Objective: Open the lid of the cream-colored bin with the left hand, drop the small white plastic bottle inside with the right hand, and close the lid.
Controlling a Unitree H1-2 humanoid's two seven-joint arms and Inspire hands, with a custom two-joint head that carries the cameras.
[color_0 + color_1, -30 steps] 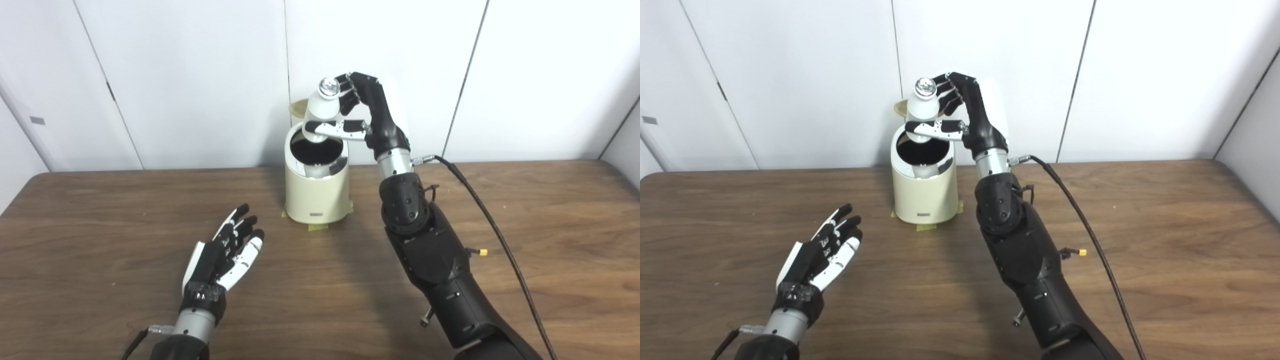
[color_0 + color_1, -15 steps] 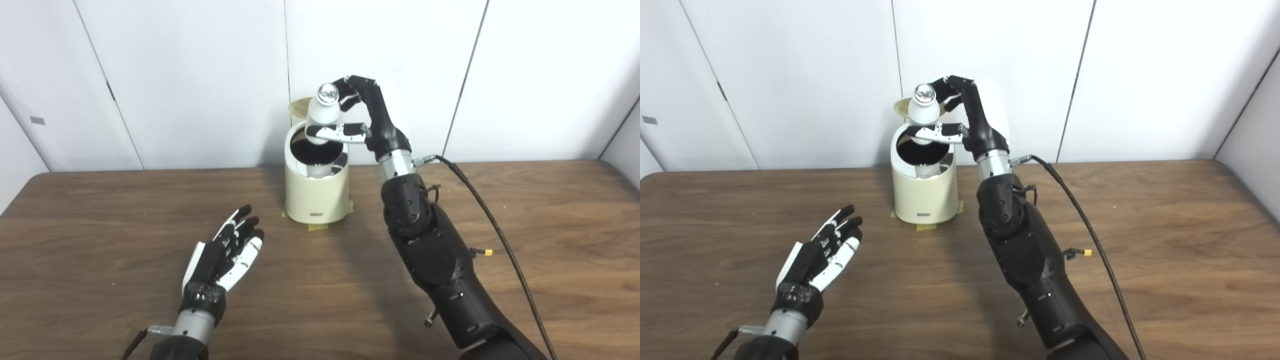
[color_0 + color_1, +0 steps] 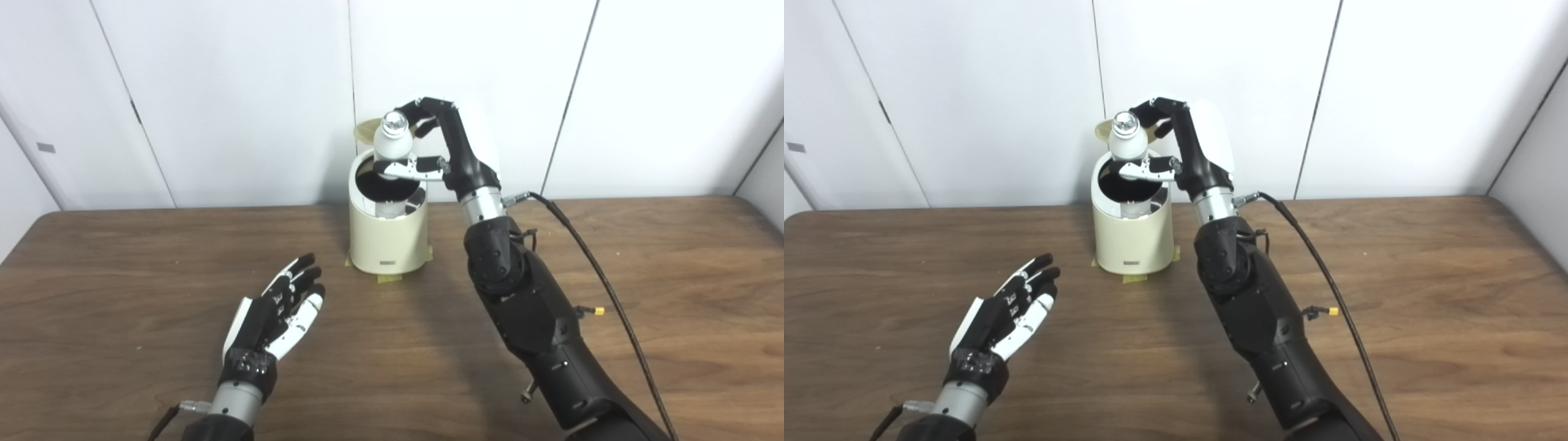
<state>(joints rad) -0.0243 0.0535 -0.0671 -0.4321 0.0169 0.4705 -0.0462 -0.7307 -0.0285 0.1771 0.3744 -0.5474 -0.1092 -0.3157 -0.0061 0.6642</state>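
right hand [image 3: 442, 142] gripping bottle [image 3: 392, 144] upright, hovering over open bin [image 3: 388, 229] | lid [image 3: 366, 131] standing up behind | left hand [image 3: 277, 308] hovering empty over table [image 3: 122, 275], fingers spread

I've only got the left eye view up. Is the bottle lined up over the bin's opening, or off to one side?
Observer: In the right eye view too, the bottle hangs upright, cap up, over the back part of the bin's dark opening, gripped by the right hand.
Operator: Is the lid out of its way?
Observer: From the right eye, the lid stands raised behind the bottle, showing at its left. I cannot tell whether they touch.
Operator: And the left hand?
Observer: The left hand is open, holding nothing, over the table well short of the bin.
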